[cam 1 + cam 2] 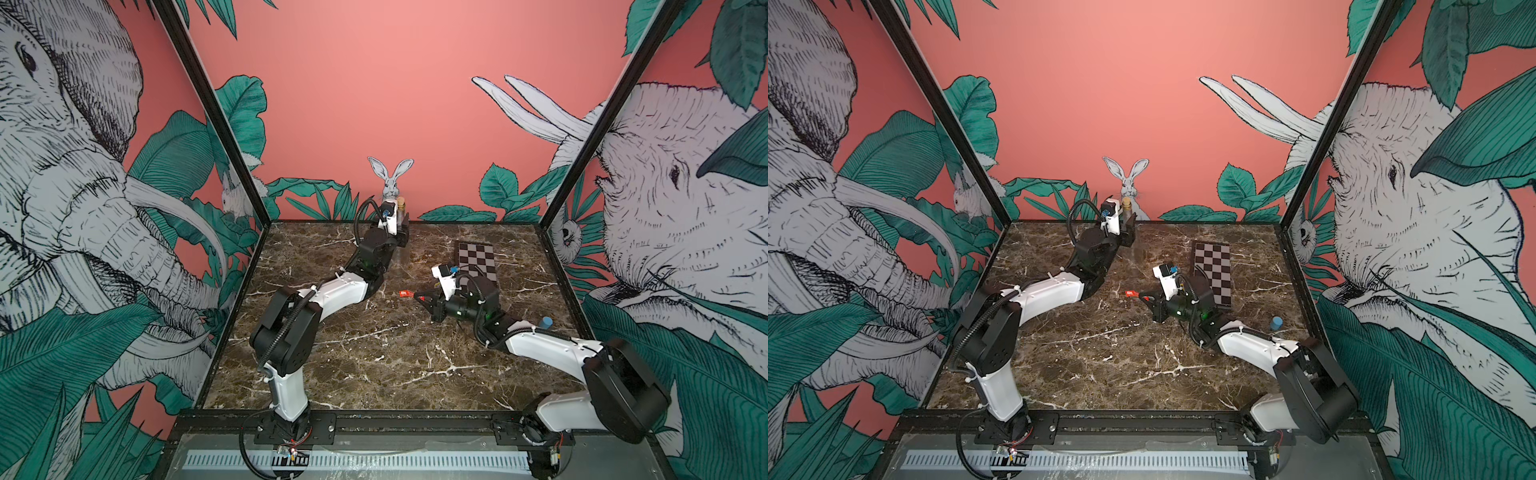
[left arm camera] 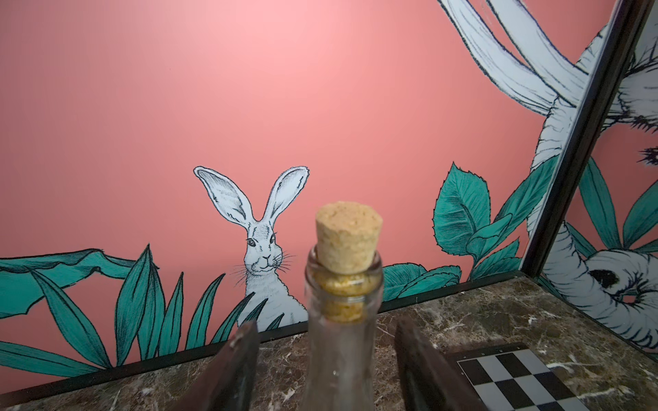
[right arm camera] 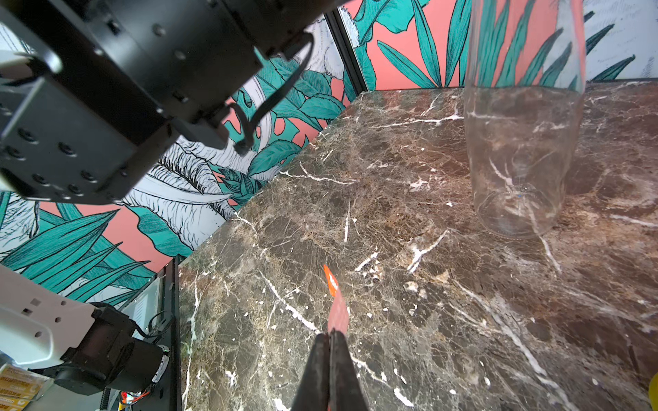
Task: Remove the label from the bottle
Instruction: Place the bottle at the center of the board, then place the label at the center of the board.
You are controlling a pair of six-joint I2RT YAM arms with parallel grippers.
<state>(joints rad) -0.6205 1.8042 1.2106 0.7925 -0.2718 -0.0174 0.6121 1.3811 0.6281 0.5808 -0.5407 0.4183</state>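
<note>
Left gripper (image 2: 325, 325) is spread, a finger either side of the bottle (image 3: 520, 149) neck, not touching, so I'd back it straight off without clipping the cork (image 2: 349, 238). Right gripper (image 3: 330, 334) pinches the label (image 3: 336, 309), sticking out past its tips, well clear of the glass; just set it down.

Bright, even light, soft shadows on the brown marble tabletop (image 1: 374, 353). Both top views stay straight at the edges.

Robot lab cell: enclosed w/ printed jungle panels (image 1: 395, 83), marble-look tabletop (image 1: 374, 357), calib checkerboard (image 1: 478, 264).
</note>
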